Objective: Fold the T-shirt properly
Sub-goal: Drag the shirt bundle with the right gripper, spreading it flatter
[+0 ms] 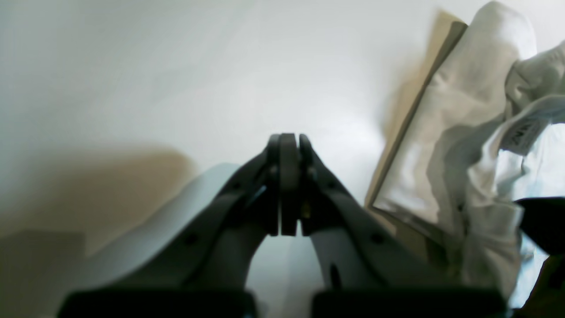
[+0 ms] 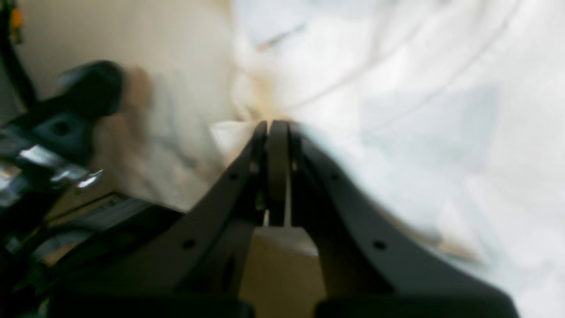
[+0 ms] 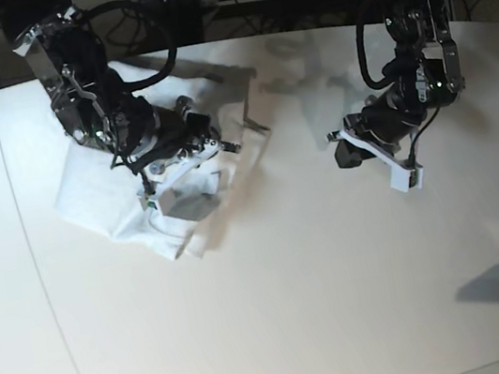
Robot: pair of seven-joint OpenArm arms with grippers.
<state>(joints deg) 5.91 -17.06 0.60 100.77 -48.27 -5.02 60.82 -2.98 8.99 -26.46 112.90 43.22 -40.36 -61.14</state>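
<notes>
shirt [image 3: 114,204] bunched, far-left of surface [image 3: 298,312] | right pincer [image 2: 277,126] closed – seems pinching cloth | left pincer [image 1: 288,140] closed, empty | lift slowly – spread flat first

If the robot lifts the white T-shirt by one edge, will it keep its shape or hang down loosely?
The T-shirt would probably hang limp: it lies crumpled in soft folds and wrinkles. It likely weighs little, since the cloth looks thin where its layers overlap. Pushed, it would likely bunch up rather than slide whole across the smooth table.

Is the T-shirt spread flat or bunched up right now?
Bunched up: the T-shirt lies crumpled in uneven layers under the right tool, not spread flat.
</notes>
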